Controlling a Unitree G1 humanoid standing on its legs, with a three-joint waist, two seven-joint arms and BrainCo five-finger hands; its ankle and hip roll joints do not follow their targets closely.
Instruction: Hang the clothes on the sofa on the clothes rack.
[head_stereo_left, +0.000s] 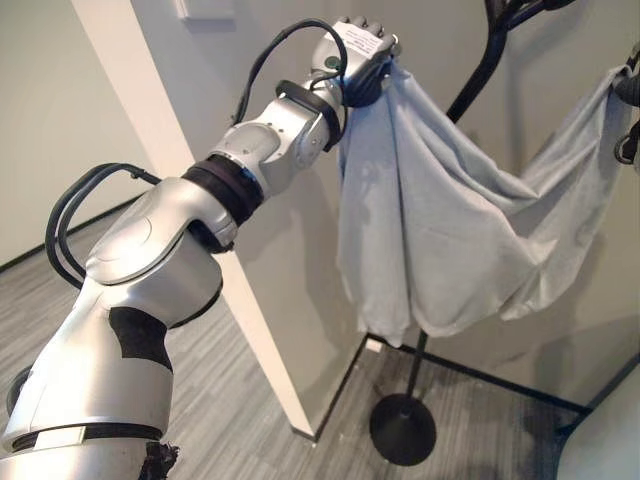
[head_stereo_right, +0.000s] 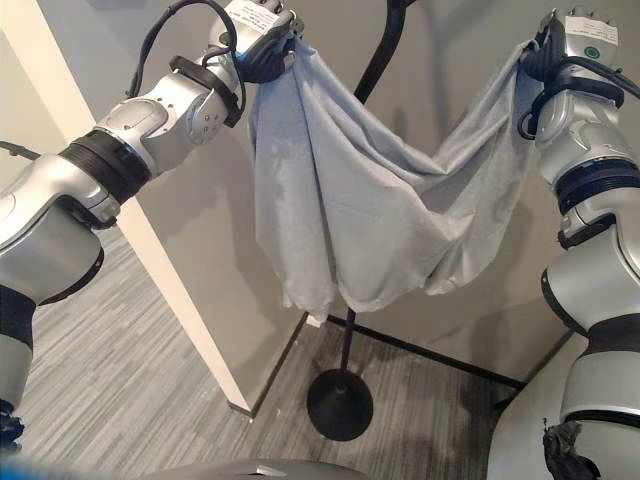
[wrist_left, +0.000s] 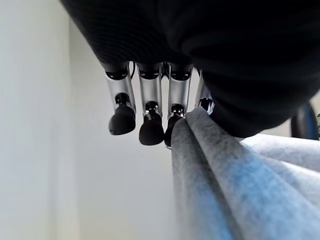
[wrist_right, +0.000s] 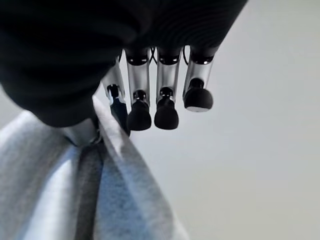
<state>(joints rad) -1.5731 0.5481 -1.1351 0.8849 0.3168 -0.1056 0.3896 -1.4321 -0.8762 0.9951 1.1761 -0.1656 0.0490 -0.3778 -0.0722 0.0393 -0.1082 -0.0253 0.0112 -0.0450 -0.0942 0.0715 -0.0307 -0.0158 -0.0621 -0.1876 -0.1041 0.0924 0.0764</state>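
Note:
A light grey garment (head_stereo_right: 370, 210) hangs spread between my two raised hands and sags in the middle. My left hand (head_stereo_left: 360, 50) is shut on its one upper corner, and the cloth (wrist_left: 225, 175) is pinched beside the curled fingers (wrist_left: 150, 115). My right hand (head_stereo_right: 560, 50) is shut on the other upper corner, where the cloth (wrist_right: 75, 190) runs down from the fingers (wrist_right: 165, 100). The black clothes rack stands just behind the garment: its pole (head_stereo_right: 385, 50) rises between my hands and its round base (head_stereo_right: 340, 404) sits on the floor below the hem.
A white wall corner (head_stereo_left: 200, 250) juts out to the left of the rack, close behind my left arm. A grey wall stands behind the rack, with a black skirting strip (head_stereo_right: 430, 350) along the grey plank floor (head_stereo_left: 260, 380).

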